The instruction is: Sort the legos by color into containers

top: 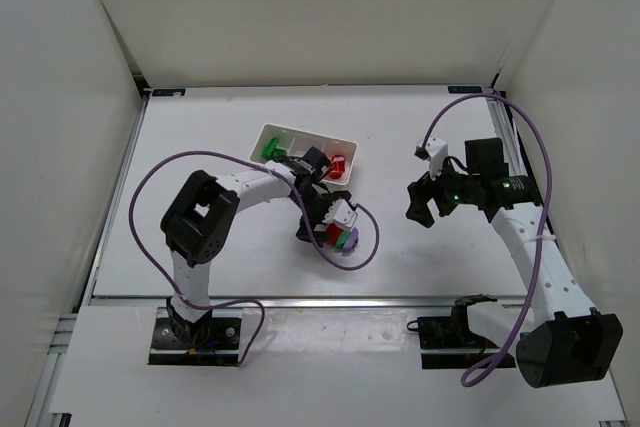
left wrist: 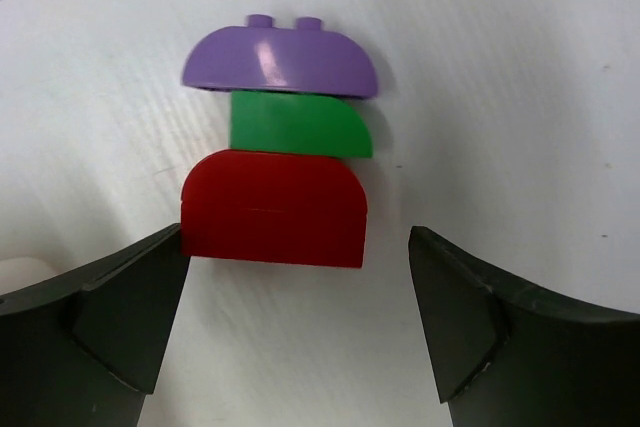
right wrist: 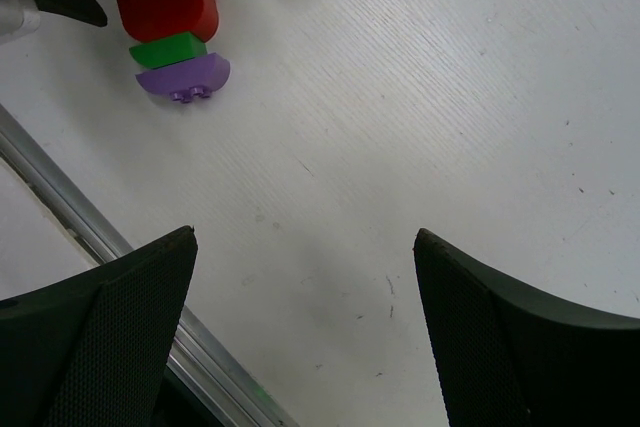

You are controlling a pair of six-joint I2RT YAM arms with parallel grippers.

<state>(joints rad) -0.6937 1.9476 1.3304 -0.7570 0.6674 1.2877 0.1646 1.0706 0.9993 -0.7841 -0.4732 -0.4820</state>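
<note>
Bricks: a red brick (left wrist: 272, 207), a green brick (left wrist: 298, 125) and a purple brick (left wrist: 280, 59) lie on their sides in a row on the white table (right wrist: 450, 97), each touching the next; I cannot tell if they are clicked together
Tray: the white tray (top: 310, 134) sits further back, apart from the row; a green piece (top: 270, 149) and a red piece (top: 338, 163) lie in it, in different parts
Left gripper (left wrist: 296, 247): my fingers are spread wide and hold nothing; the red brick sits between them, just beside one finger and apart from the other
Right gripper (right wrist: 304, 237): spread too, holding nothing, hanging over bare table well off to the side of the row
How they will feel: I think small, light and hard, so they will not squash or break; the shiny plastic may slip
Where to hold: the two flat ends of the red brick, not its round top, with my fingers square on the middle
Watch out: if the three are stuck together, the green and purple ones may come up too
</note>
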